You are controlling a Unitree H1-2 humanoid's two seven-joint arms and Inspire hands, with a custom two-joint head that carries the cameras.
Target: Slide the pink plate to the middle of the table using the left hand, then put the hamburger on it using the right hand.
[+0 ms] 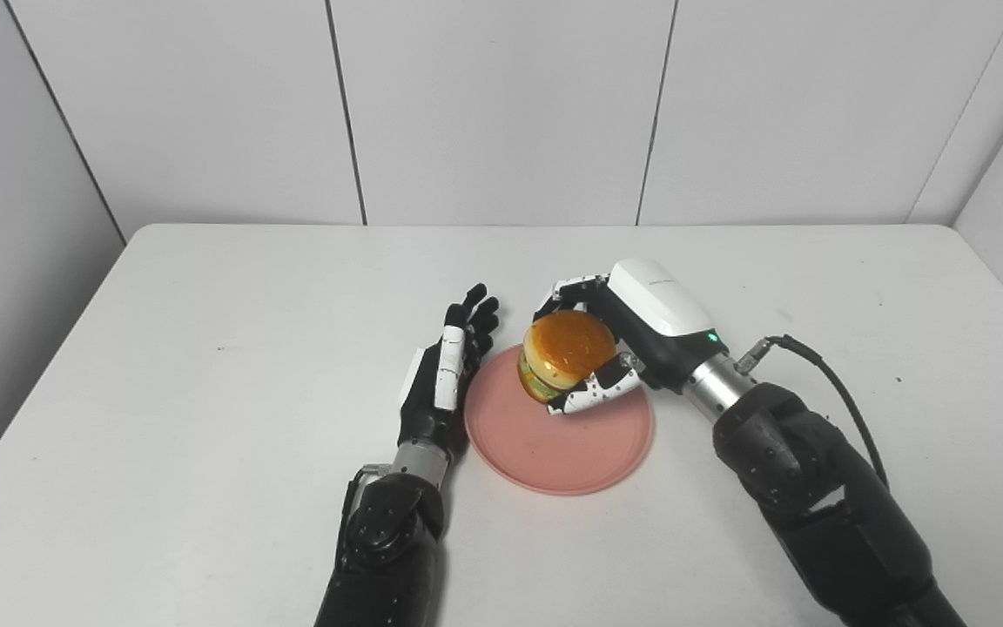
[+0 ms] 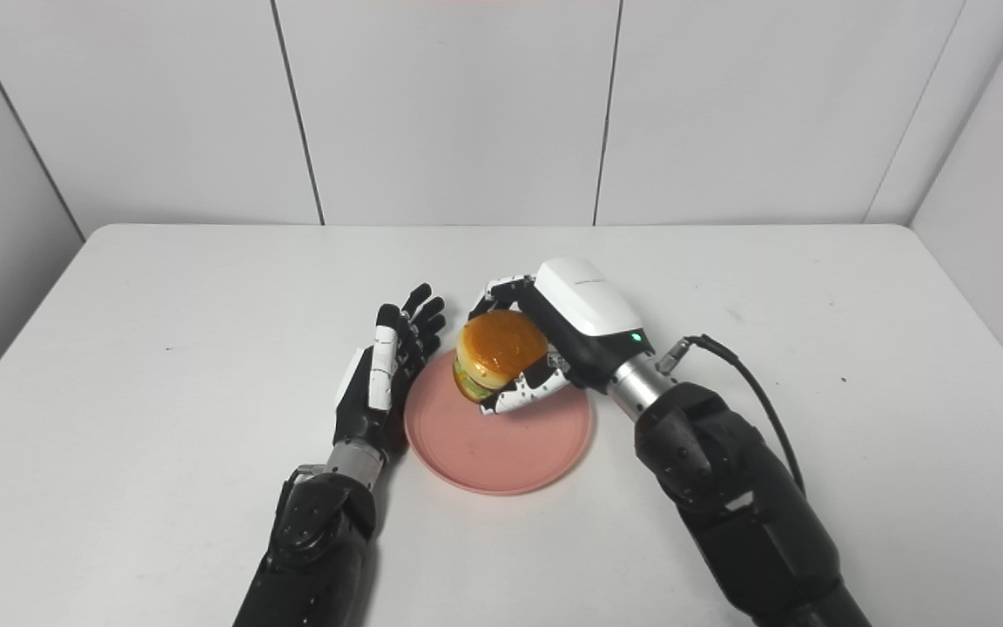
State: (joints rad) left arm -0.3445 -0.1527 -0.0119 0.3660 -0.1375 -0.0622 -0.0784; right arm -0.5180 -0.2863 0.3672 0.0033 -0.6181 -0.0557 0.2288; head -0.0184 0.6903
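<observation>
Hamburger (image 1: pixel 568 353) within right hand (image 1: pixel 619 335) grasp

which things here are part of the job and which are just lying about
Part of the job:
pink plate
hamburger
right robot hand, shut on the hamburger
left robot hand, open beside the plate

Just lying about:
nothing else on the white table

Round flat pink plastic plate (image 1: pixel 559 440) sits just below frame centre; glossy orange-bunned toy hamburger (image 1: pixel 564 353) is tilted over its upper edge.
</observation>
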